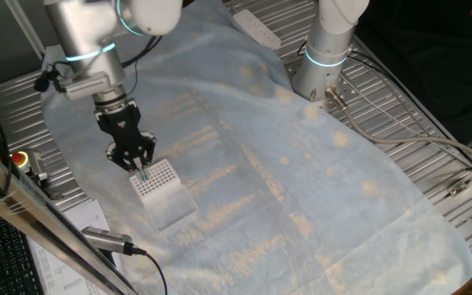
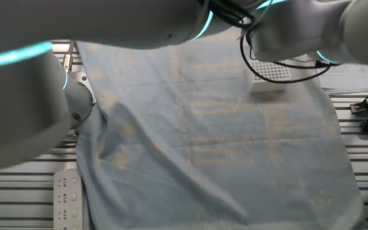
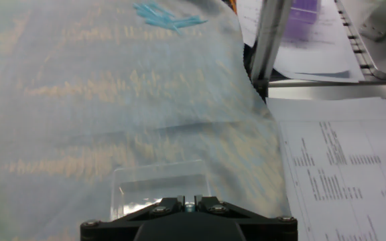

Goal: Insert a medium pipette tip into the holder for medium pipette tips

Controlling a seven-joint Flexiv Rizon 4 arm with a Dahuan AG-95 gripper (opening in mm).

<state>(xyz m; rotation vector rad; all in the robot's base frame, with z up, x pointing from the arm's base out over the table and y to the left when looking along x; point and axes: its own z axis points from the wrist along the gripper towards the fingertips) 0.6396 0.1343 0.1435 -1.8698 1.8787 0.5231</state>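
The holder [image 1: 159, 182] is a small white box with a grid of holes on top. It stands on the pale blue cloth at the left, and also shows at the far right in the other fixed view [image 2: 269, 76]. My gripper [image 1: 142, 166] hangs right over the holder's far-left corner. It is shut on a thin teal medium pipette tip [image 1: 143, 174] that points down at the grid. In the hand view the tip [image 3: 190, 207] shows between the closed fingers [image 3: 171, 203], with the translucent box [image 3: 158, 186] just beyond. A small pile of spare teal tips [image 3: 164, 16] lies farther off on the cloth.
A second arm's base [image 1: 324, 51] stands at the back. A white power strip [image 1: 256, 28] lies by the cloth's far edge and also shows in the other fixed view [image 2: 65, 199]. In the hand view, printed papers [image 3: 340, 167] and a metal post [image 3: 271, 40] are to the right.
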